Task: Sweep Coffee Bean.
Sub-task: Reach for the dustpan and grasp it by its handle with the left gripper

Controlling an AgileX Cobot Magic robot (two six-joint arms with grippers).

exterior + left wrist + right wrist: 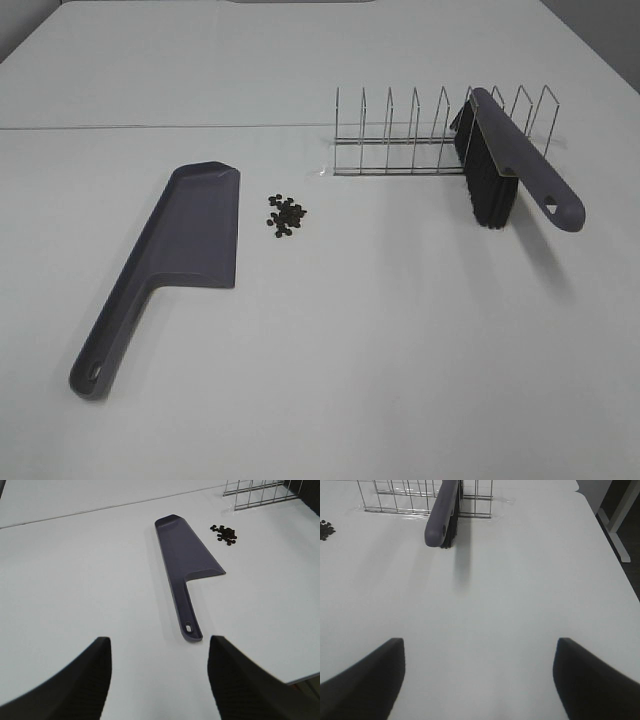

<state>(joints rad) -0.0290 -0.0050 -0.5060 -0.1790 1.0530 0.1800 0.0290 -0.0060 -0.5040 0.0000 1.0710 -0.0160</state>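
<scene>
The white bench [400,350] carries everything in front of me. At its far side, right of the middle, stands a wire rack [400,170] with a row of upright loops. On the left lies a grey-purple dustpan [190,230], flat on the bench, with its broad pan towards the far side and its long handle running back to the near edge. A brush [520,160] of the same colour leans in the right end of the rack, tilted, with its black bristles hanging down and its handle end, which has a small hole in it, pointing out to the near right.

My left claw [159,645] hangs above the bench near the end of the dustpan's handle, its two dark fingers [95,670] spread wide with nothing between them. My right claw [480,645] is likewise spread and holds nothing, over bare bench well short of the brush.

The coffee bean [286,214] lot lies in a small loose cluster on the bench, just beside the dustpan's right edge but not touching it, between the pan and the rack's left end.
</scene>
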